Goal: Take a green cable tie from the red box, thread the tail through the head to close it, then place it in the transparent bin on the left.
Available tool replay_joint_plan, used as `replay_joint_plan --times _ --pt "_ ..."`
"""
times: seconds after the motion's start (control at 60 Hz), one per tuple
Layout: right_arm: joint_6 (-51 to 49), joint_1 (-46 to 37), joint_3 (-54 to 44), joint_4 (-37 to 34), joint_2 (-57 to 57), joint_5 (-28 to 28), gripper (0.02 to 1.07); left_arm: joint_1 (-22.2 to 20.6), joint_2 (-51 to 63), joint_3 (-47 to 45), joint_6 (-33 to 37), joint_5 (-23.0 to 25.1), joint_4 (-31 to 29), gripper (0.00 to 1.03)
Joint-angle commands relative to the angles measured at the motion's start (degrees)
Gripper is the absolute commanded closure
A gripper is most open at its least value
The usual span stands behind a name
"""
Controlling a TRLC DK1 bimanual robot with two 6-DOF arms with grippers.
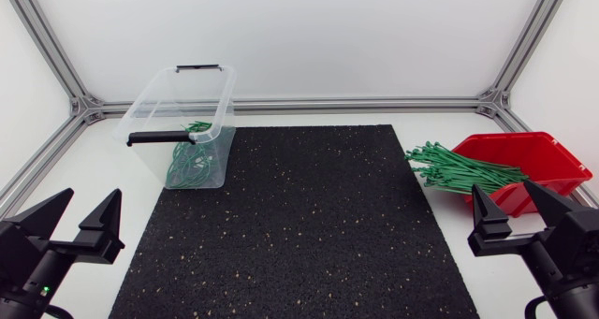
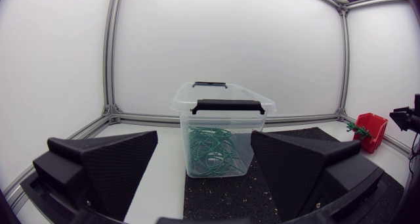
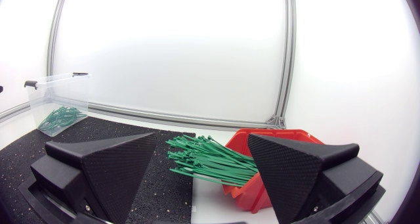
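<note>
Right gripper, fingers apart, covering red box near edge

The left arm comes in at the near left corner of the head view, the right arm at the near right. Both are drawn back low. The left hand points forward, its two wedge-shaped fingers parted wide. The right hand mirrors it, spread just as wide. The two hands are well apart.
</note>
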Motion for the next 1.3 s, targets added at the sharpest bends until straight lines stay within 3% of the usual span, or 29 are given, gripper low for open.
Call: replay_joint_plan --times 0.0,0.367,0.667,1.033,1.283 --pt "0.8 0.0 -1.0 -0.4 -0.6 0.3 0.05 0.1 -0.3 -2.4 0.4 0.3 -0.4 0.04" --pt "1.0 -0.8 -0.3 0.3 -0.7 0.3 0.05 0.2 -0.3 -2.4 0.4 0.3 -0.4 0.04" --pt "1.0 -0.4 8.7 -1.0 -0.1 0.2 0.05 0.2 -0.3 -2.4 0.4 0.3 -0.4 0.04" --pt "0.9 -0.8 28.4 -6.1 26.5 -0.4 0.06 0.2 -0.3 -2.4 0.4 0.3 -0.4 0.04" --pt "-2.9 -2.9 44.7 -22.2 45.1 -3.2 0.06 0.2 -0.3 -2.4 0.4 0.3 -0.4 0.04"
